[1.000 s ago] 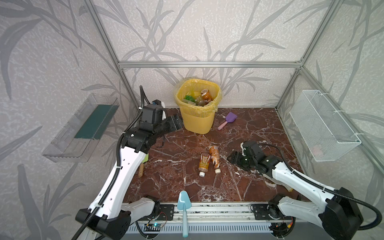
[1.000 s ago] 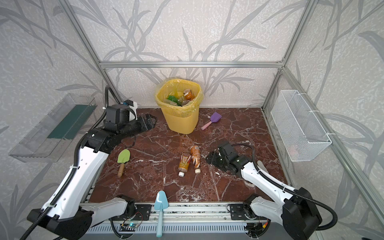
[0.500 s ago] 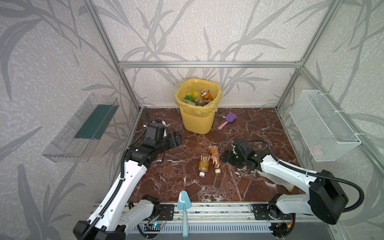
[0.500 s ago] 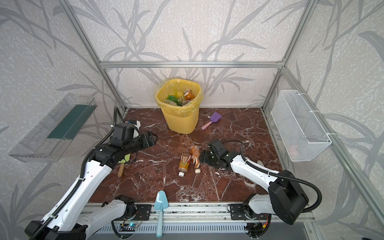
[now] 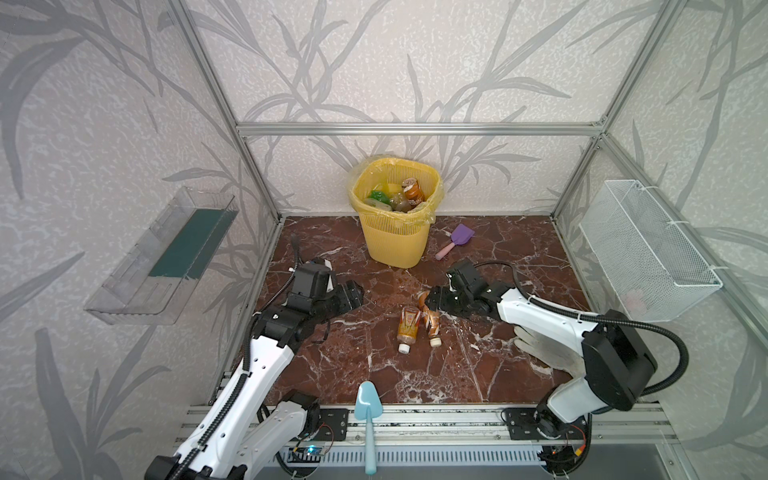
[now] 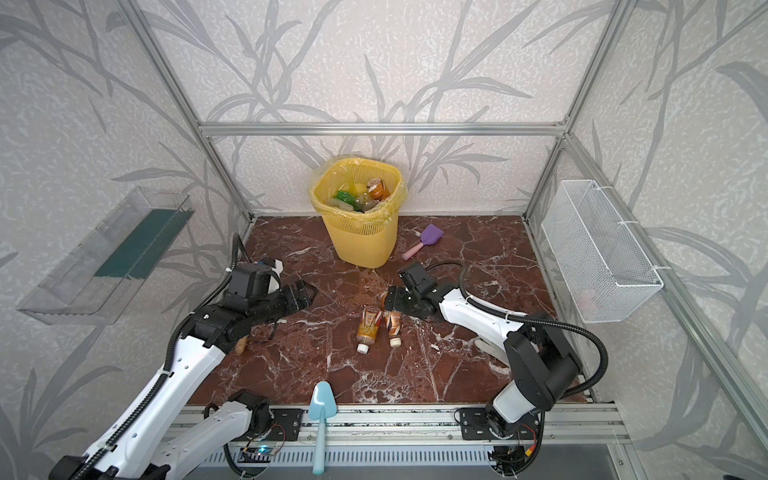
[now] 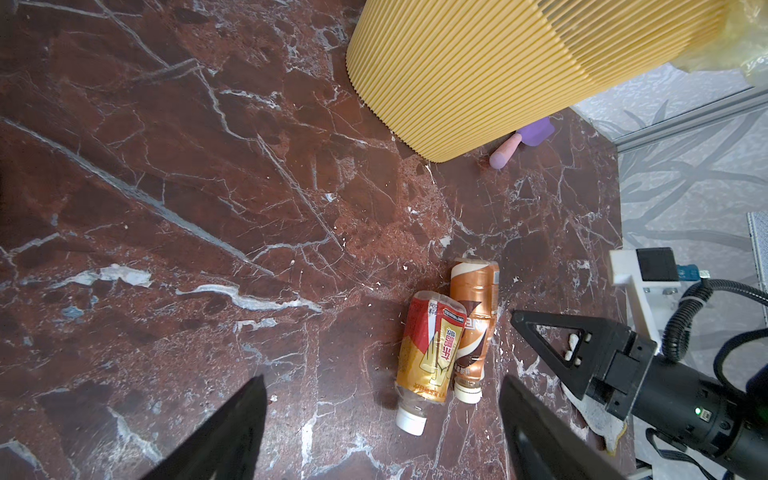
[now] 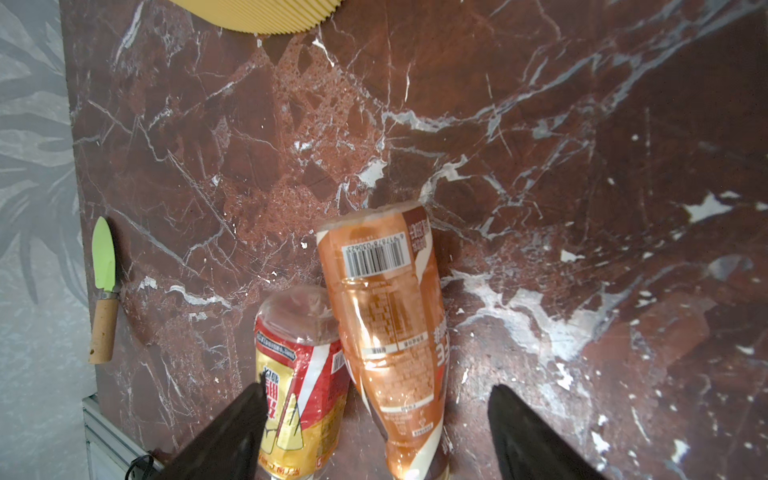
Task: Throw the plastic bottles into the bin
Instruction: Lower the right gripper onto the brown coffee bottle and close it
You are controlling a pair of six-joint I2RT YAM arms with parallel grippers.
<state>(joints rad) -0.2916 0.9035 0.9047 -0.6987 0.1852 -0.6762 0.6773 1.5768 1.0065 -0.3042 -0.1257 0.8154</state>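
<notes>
Two small plastic bottles lie side by side, touching, mid-floor, with their caps toward the front rail. The left one is a clear bottle with a gold-and-red label and white cap. The right one is a dented bottle with an orange-brown label and white cap.

Left of them, the left gripper hangs well above the floor, jaws spread wide with nothing between them. The right gripper reaches in from the right, also spread wide. In its wrist view the orange-brown bottle shows between its fingers, but whether they touch it cannot be told.

A heap of further bottles, green and brown-orange among them, lies in the tall yellow lattice bin with a yellow liner bag, by the back wall.

The dark red marble floor has white veins. Grey leaf-patterned walls and aluminium framing enclose it.
</notes>
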